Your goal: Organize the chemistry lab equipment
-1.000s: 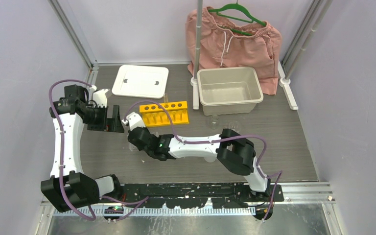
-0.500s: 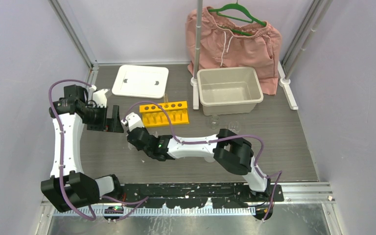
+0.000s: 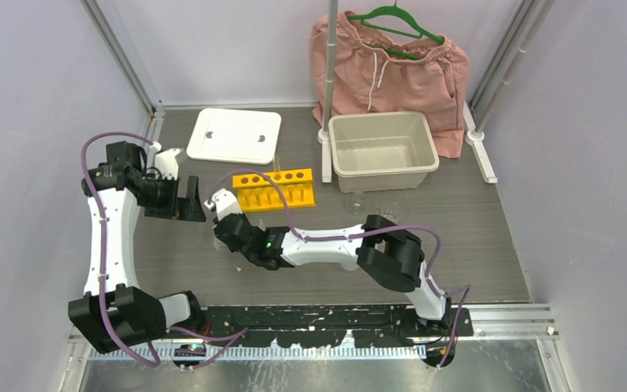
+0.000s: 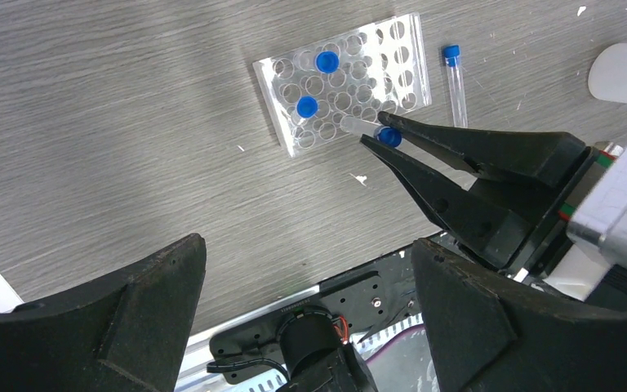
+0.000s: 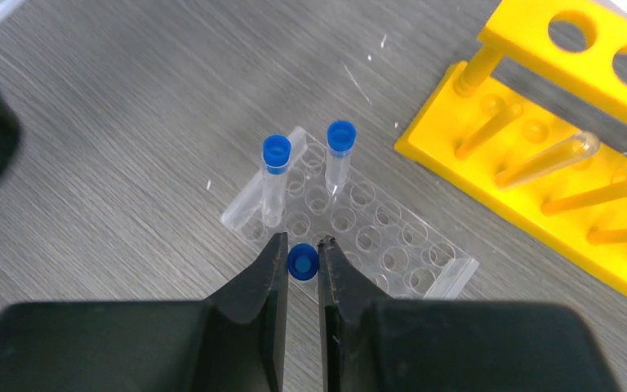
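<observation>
top view. grey wood-grain table point(image 3: 490, 245) inside a booth of pale lilac walls point(image 3: 41, 82). metal posts point(image 3: 122, 57) run up the back corners and a black slotted rail point(image 3: 310, 314) lies along the near edge. pink shorts point(image 3: 412, 77) hang at the back right. in front of them is a beige tub point(image 3: 385, 178), uncovered. its white lid point(image 3: 234, 135) lies flat, well apart to the left. yellow rack point(image 3: 276, 189) stands between lid and tub, nearer the arms. two small glass beakers point(image 3: 359, 198) sit just in front of the tub. right arm point(image 3: 318, 239) reaches leftward across the table. left arm point(image 3: 110, 237) stands along the left side.

left wrist view. left claw point(image 4: 306, 249) spread wide, nothing between its fingers, hanging above the table. a clear rack point(image 4: 359, 82) of many small wells sits on the table, with two standing tubes point(image 4: 326, 61), blue-capped, in it. a loose tube point(image 4: 455, 82), also blue-capped, lies on the table just beside the rack's end. right claw point(image 4: 380, 132) pinches the held tube point(image 4: 357, 125) at its blue cap. the tube is tilted, its clear end over the rack's edge row. whether it sits in a well i cannot tell.

right wrist view. right claw nearly closed, the blue cap seen end-on between its fingers point(image 5: 265, 286), over the near edge of the clear rack. the standing tubes rise from wells at the rack's far left end. yellow rack is to the right, with a clear pointed tube point(image 5: 551, 159) leaning in it.
</observation>
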You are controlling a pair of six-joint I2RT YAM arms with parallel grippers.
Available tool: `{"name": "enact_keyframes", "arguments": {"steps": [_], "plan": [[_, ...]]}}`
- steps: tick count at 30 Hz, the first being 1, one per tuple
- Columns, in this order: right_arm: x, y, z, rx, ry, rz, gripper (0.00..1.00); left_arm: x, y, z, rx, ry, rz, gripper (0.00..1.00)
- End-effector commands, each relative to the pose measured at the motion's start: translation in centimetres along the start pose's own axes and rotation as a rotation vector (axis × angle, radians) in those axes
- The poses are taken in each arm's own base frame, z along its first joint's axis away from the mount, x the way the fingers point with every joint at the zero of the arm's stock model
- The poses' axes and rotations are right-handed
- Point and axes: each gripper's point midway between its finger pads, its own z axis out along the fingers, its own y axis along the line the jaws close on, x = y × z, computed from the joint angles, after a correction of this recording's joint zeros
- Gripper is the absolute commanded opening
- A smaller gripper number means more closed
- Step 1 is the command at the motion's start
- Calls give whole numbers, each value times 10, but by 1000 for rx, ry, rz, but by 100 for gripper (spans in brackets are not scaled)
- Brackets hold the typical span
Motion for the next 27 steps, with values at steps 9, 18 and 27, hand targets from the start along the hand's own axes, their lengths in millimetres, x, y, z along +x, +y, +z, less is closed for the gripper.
{"name": "enact_keyframes", "arguments": {"steps": [9,18,27], "plan": [[-1,-11,-20,7,-6,-8,1,-8,-3,-8,12,-27,6,96],[-13,-12,-28,14,-20,50,40,-8,-2,-10,2,-26,18,96],[-54,-37,-68,67,-39,199,70,-9,-4,-11,10,-25,11,96]]}}
